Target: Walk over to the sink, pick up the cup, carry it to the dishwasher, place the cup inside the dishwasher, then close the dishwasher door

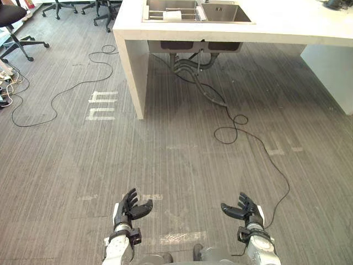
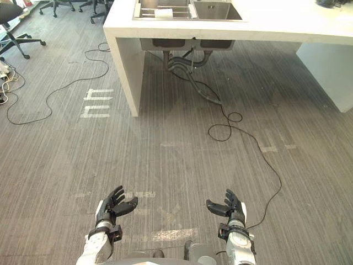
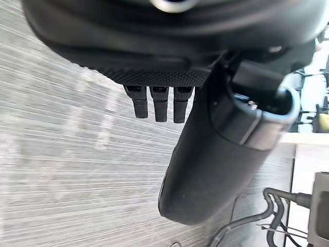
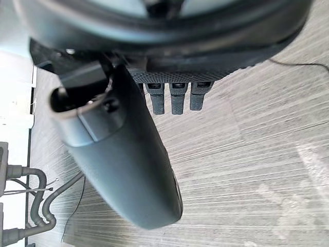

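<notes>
Fingers of left hand (image 1: 131, 208) and right hand (image 1: 244, 210) loosely spread, empty. Approach step: advance toward sink (image 1: 223, 14), well ahead.

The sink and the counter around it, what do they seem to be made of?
The sink looks like brushed stainless steel: grey walls with a dull sheen. The counter looks like pale stone or composite, matt and seamless; which, I cannot tell.

floor (image 1: 182, 165) grey, fine stripes | counter (image 1: 287, 25) white | sink (image 1: 223, 13) steel grey | chair (image 1: 11, 15) black | tape marks (image 1: 102, 105) white
</notes>
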Robot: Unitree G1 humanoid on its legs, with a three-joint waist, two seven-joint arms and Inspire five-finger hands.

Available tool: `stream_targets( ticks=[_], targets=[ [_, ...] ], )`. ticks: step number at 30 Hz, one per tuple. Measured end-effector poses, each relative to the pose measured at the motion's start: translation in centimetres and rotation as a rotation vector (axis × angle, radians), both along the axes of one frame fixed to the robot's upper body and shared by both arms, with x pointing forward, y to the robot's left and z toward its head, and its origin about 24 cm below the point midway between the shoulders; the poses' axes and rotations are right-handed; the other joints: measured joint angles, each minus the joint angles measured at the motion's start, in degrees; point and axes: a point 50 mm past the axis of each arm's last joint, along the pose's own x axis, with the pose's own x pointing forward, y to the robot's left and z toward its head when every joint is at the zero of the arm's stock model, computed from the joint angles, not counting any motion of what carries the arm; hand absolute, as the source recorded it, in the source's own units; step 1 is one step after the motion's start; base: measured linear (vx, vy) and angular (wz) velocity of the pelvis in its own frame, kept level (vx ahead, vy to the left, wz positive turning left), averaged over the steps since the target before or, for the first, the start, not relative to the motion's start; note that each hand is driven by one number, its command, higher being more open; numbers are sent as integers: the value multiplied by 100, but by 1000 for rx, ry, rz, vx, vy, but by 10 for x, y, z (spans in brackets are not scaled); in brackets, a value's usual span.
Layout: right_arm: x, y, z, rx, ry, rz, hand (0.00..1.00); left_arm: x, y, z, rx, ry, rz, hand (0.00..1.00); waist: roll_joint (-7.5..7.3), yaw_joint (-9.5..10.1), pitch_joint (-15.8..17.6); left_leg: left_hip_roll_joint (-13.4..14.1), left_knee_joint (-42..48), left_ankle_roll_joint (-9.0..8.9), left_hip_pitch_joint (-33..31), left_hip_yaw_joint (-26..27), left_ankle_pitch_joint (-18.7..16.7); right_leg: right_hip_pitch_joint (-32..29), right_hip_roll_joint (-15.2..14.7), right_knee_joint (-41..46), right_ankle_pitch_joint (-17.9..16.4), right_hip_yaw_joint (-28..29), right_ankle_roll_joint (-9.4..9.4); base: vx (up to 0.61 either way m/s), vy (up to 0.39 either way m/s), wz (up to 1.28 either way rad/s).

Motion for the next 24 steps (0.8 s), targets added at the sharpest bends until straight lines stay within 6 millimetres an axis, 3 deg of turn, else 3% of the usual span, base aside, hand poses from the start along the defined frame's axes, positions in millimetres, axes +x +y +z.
stream_targets(
  ticks=[2,3,5,6,7,9,10,12,14,16,20,21,22,23,24],
  targets=[
    [3,-1,3,-5,-16,4,90,7,-3,3,-2,-21,-10,90,7,-30,60,7,-50,19,173,-135,-37,-279,-60,232,-352,-168,-24,212,-11,28],
    [6,-2,5,-10,-25,6,90,9,-4,5,-3,-27,-9,90,-7,-41,64,29,-57,-12,196,-162,-54,-362,-67,152,-371,-210,-39,235,-39,19],
    [17,-5,11,-25,-53,17,90,17,-4,9,-13,-51,3,90,109,-81,195,259,-65,-203,331,-178,-164,-601,32,-514,-248,-395,-52,288,-77,12],
    [16,-5,11,-26,-52,22,90,17,-2,9,-8,-51,12,90,67,-91,186,278,-73,-385,461,-119,-273,-563,25,-1083,460,-432,-234,404,-116,5],
    [14,-7,10,-31,-43,21,90,14,-1,7,-8,-39,21,90,92,-98,188,346,-62,-486,605,-120,-382,-487,21,-993,874,-531,-645,455,-153,3],
    [12,-9,9,-37,-37,18,90,12,-3,4,-23,-28,35,90,215,-118,136,521,288,-566,497,-93,-428,-377,175,-1061,727,-589,-804,357,-150,-1],
    [12,-8,9,-36,-36,22,90,12,-4,4,-29,-29,39,90,230,-118,163,632,948,-596,242,-51,-444,-243,261,-1174,664,-599,-843,321,-164,6],
    [8,-6,7,-43,-18,50,90,8,-9,1,-57,-17,56,90,314,-97,289,1144,3843,-721,-862,29,-202,597,551,-1794,723,-633,-1097,412,-193,-6],
    [9,-2,7,-22,-27,45,90,-2,-12,-4,-69,11,61,90,275,-2,372,1461,4783,-598,-1229,220,-279,1365,641,-2213,714,-386,-1339,412,-134,-48],
    [12,-3,8,-22,-41,41,90,-4,-14,-5,-79,15,64,90,275,54,373,1478,4713,-598,-1561,268,-282,1682,595,-2470,712,-182,-1341,362,-15,-56],
    [11,-7,7,-15,-34,5,90,1,-17,-4,-101,1,72,90,248,153,475,1091,3092,-646,-2177,334,-245,2285,232,-2939,680,104,-1288,352,147,-33],
    [7,-13,5,-22,-17,-20,90,2,-21,-3,-113,-3,71,90,261,166,481,832,1780,-661,-2241,295,280,2403,74,-2954,480,124,-1005,426,269,-12],
    [4,-17,4,-29,-7,-28,90,2,-24,-4,-121,-2,72,90,371,170,445,799,1118,-685,-2217,235,676,2450,98,-2952,371,142,-881,469,310,-16],
    [1,-20,1,-38,19,-34,90,1,-26,-5,-128,3,78,90,569,206,429,830,730,-233,-2137,189,1506,2567,152,-2914,113,231,-540,388,288,-9],
    [2,-12,-3,-17,39,-26,90,3,-22,-4,-115,0,82,90,349,227,438,586,769,-229,-2132,285,1315,2557,-125,-2848,-16,262,-377,375,269,-8]
  ],
)
